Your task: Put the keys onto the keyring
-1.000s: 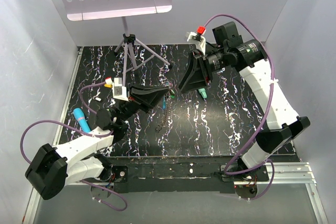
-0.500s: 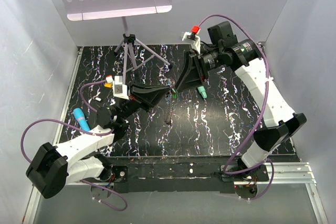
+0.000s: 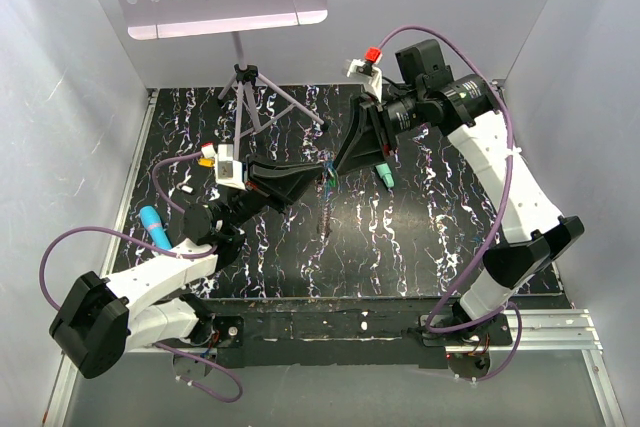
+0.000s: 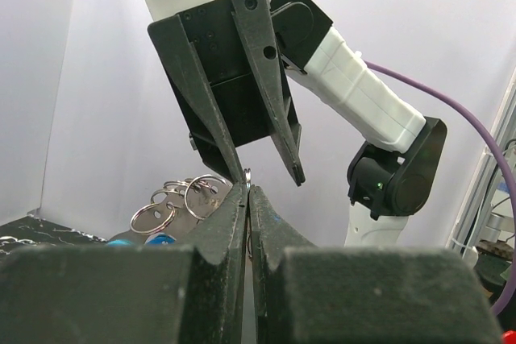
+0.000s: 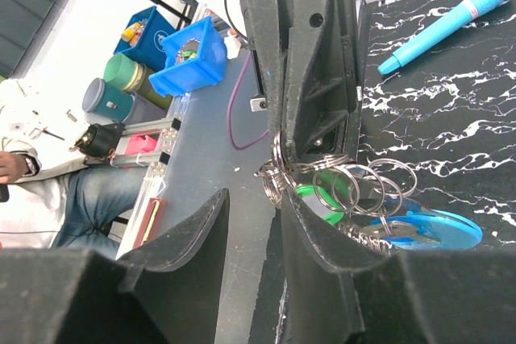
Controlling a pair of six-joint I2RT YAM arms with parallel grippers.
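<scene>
Two tools meet tip to tip: I hold keyring (image 5: 419, 231) lifted so it hangs free for threading. Left tool (image 4: 247, 191) pressed together, pinching keyring at its top; chain (image 3: 327, 209) dangles below left tool, green key (image 5: 322, 199) just beside its tip. Right tool (image 5: 251, 199) half spread, one finger (image 5: 310, 255) touching keyring, gripping nothing.

Tip-to-tip above the table (image 3: 420, 237)
left gripper (image 3: 318, 177) and right gripper (image 3: 338, 165) nearly touch at the tips, keyring (image 3: 326, 209) chain hanging from where they meet

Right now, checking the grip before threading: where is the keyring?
Top view, centre: the keyring hangs from the shut left gripper, with the open right gripper close beside it on the right.
</scene>
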